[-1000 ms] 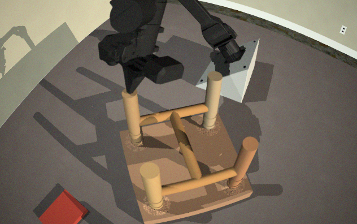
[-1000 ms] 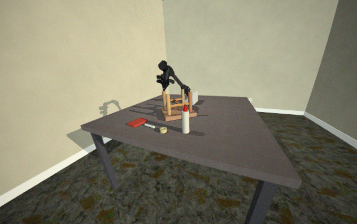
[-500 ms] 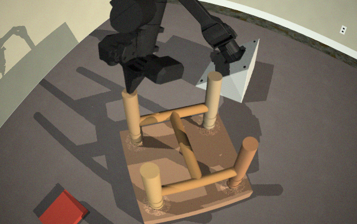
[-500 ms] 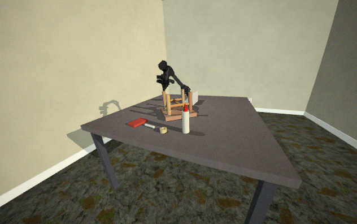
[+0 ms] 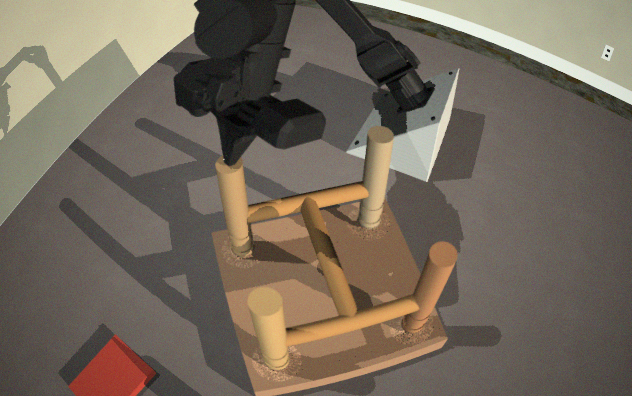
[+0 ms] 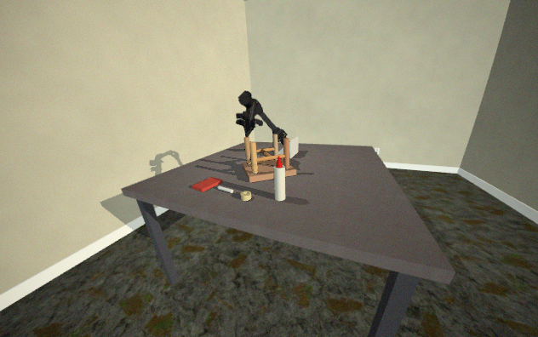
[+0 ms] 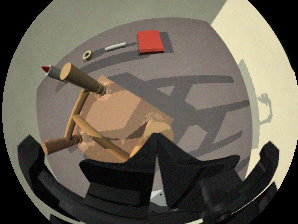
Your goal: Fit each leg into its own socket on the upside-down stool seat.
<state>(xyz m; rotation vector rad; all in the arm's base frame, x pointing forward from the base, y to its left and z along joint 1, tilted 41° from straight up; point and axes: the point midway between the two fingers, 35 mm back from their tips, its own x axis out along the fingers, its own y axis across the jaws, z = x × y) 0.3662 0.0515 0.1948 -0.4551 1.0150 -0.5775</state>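
Your upside-down stool seat (image 5: 320,280) (image 6: 272,172) (image 7: 112,112) lies on the table (image 5: 540,280) (image 6: 340,204) (image 7: 200,65), four legs upright on it. Above the seat, your gripper (image 5: 231,161) (image 6: 248,135) (image 7: 156,136) points down at the top of one leg (image 5: 234,205) (image 6: 248,149), fingers together. The arm's mount (image 5: 425,150) (image 6: 294,146) stands beyond the seat; the red block (image 5: 112,367) (image 6: 207,184) (image 7: 150,42) lies apart from it.

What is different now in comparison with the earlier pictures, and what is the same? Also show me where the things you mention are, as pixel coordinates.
Nothing has visibly changed. The shut gripper (image 5: 231,163) (image 6: 247,135) (image 7: 156,136) is still at the top of one leg, with nothing taken hold of or let go. The upside-down stool's seat (image 5: 300,305) (image 6: 272,176) (image 7: 117,107), its four legs and the red block (image 5: 110,367) (image 6: 207,184) (image 7: 150,42) stay as they were.
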